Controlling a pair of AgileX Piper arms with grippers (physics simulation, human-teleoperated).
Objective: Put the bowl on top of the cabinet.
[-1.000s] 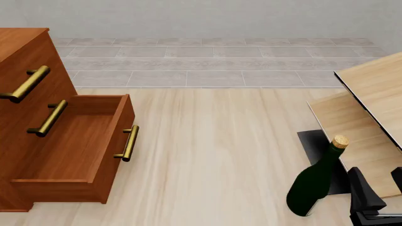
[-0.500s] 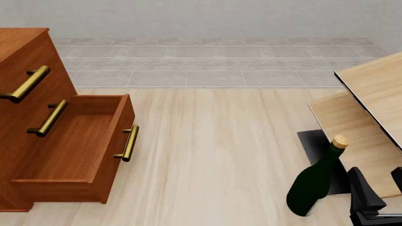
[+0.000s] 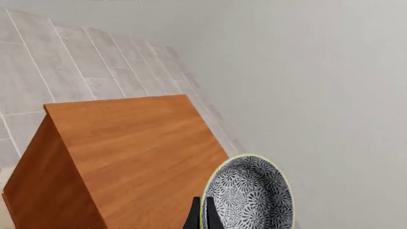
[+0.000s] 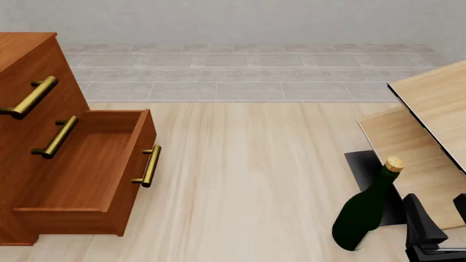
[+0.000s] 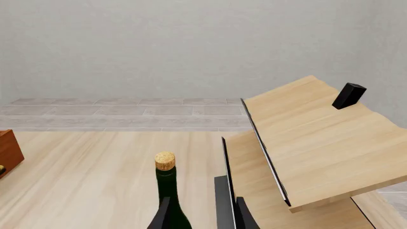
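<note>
Bowl gripped on edge in left gripper, above cabinet

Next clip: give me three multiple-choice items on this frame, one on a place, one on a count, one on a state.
1. Where is the bowl?
A. in the drawer
B. held at the left tool, by the cabinet top
C. beside the bottle

2. How many brass handles show in the front view?
A. one
B. three
C. five

3. The bottom drawer is:
A. open and empty
B. shut
C. open, holding the bottle

Key: 1 B, left wrist view shows it; 2 B, three bars on the drawers; 3 A, the bottle stands on the table.
</note>
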